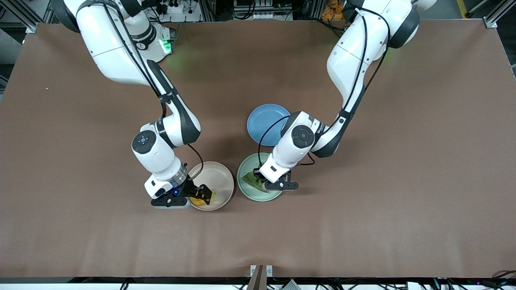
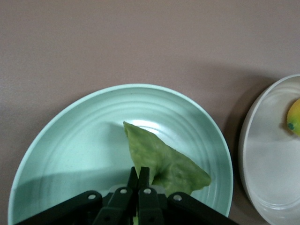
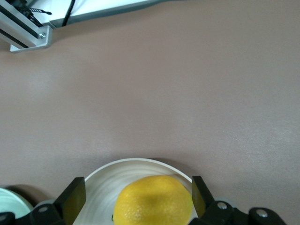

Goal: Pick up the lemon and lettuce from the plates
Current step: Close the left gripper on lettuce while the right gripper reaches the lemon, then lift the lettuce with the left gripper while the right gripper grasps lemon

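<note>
The lemon lies in the beige-pink plate. My right gripper is still above that plate, open, coming down to the lemon; the fingers stand apart from its skin. The lettuce lies in the mint green plate. My left gripper is down on that plate, and in the left wrist view its fingers are shut on the lettuce's edge. The lettuce still rests on the mint plate.
A blue plate lies empty on the table, farther from the front camera than the mint plate. The two task plates sit side by side, almost touching. The beige plate and lemon also show in the left wrist view. Brown table all around.
</note>
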`<action>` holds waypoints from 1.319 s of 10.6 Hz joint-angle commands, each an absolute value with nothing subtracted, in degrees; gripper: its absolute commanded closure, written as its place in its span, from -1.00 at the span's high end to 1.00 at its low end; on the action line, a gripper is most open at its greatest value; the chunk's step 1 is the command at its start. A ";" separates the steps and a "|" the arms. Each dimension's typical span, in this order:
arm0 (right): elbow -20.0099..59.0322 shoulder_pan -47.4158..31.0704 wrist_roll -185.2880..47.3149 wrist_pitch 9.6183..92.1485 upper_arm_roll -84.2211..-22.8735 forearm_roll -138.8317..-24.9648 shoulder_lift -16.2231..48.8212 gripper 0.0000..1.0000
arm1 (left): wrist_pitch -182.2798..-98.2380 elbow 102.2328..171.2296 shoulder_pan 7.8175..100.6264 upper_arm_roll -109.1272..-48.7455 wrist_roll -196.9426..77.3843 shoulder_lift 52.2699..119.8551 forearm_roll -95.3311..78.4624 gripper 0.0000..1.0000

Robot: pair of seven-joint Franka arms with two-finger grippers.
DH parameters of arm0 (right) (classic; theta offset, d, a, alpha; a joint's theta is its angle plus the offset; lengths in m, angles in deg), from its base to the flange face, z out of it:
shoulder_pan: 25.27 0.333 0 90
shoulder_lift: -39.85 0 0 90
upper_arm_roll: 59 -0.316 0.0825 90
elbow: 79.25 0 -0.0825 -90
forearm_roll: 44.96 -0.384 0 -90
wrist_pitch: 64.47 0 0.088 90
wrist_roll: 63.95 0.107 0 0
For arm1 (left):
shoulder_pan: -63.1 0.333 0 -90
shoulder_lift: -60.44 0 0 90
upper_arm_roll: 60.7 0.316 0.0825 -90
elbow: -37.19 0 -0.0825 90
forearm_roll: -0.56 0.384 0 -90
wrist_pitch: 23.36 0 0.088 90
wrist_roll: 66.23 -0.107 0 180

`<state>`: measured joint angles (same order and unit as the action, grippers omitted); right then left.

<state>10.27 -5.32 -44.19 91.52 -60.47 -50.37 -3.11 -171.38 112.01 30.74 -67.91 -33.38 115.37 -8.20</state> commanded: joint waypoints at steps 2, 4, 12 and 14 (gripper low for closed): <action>9.08 -4.79 -43.13 92.23 -60.23 -49.80 -6.02 1.00 | -161.29 111.55 30.75 -66.94 -33.00 112.57 -8.94 -1.00; 8.99 -3.92 -43.12 93.55 -60.23 -49.97 -7.78 1.00 | -156.02 111.55 31.10 -66.41 -34.67 110.98 -8.76 -1.00; 9.35 -3.91 -43.12 93.91 -60.05 -49.80 -9.10 0.44 | -137.81 111.37 37.42 -65.62 -45.03 104.13 -8.67 -1.00; 9.52 -3.83 -43.12 93.99 -59.96 -49.80 -9.10 0.23 | -133.59 111.37 39.35 -65.36 -48.46 102.46 -8.58 -1.00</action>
